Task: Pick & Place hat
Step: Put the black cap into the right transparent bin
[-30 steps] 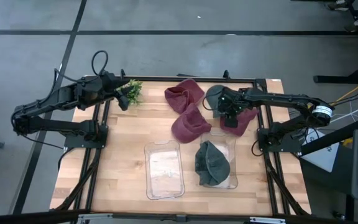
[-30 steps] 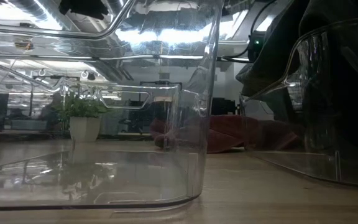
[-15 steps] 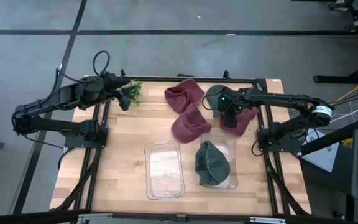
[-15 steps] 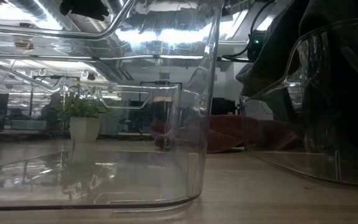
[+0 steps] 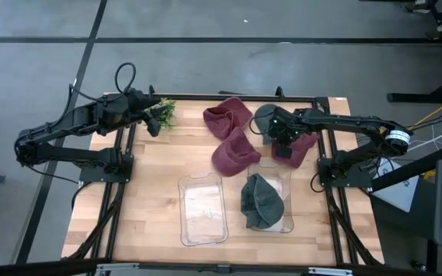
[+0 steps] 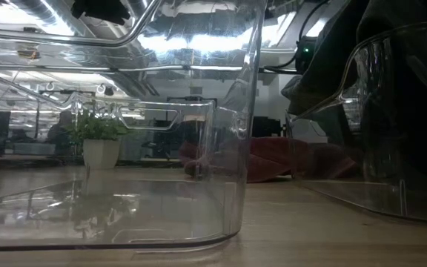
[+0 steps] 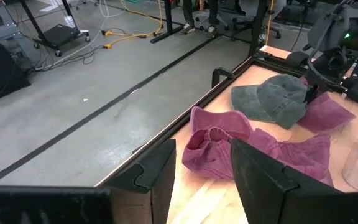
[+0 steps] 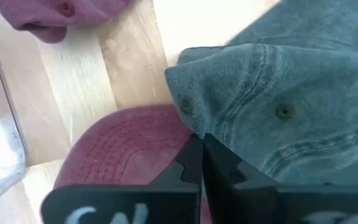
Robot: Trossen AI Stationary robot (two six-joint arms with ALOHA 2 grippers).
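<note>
Grey-green hat [image 5: 266, 117] is lying at the far right of the wooden surface [image 5: 152, 192], overlapping a maroon hat [image 5: 296, 149] beneath it. Right gripper [image 5: 282, 144] is pressing down at the seam where the two overlap, fingers closed together; what they are pinching cannot be told. Left gripper [image 5: 153, 116] is hovering with fingers apart by the potted plant [image 5: 163, 112] at the far left. A second grey hat [image 5: 261, 201] is sitting in the right clear bin [image 5: 285, 201].

Three soft fabric caps [image 5: 231, 117] are maroon, two fabric caps [image 5: 262, 201] are grey-green, the wooden bench [image 5: 152, 199] is pale, and the small potted plant [image 5: 163, 112] is green.
</note>
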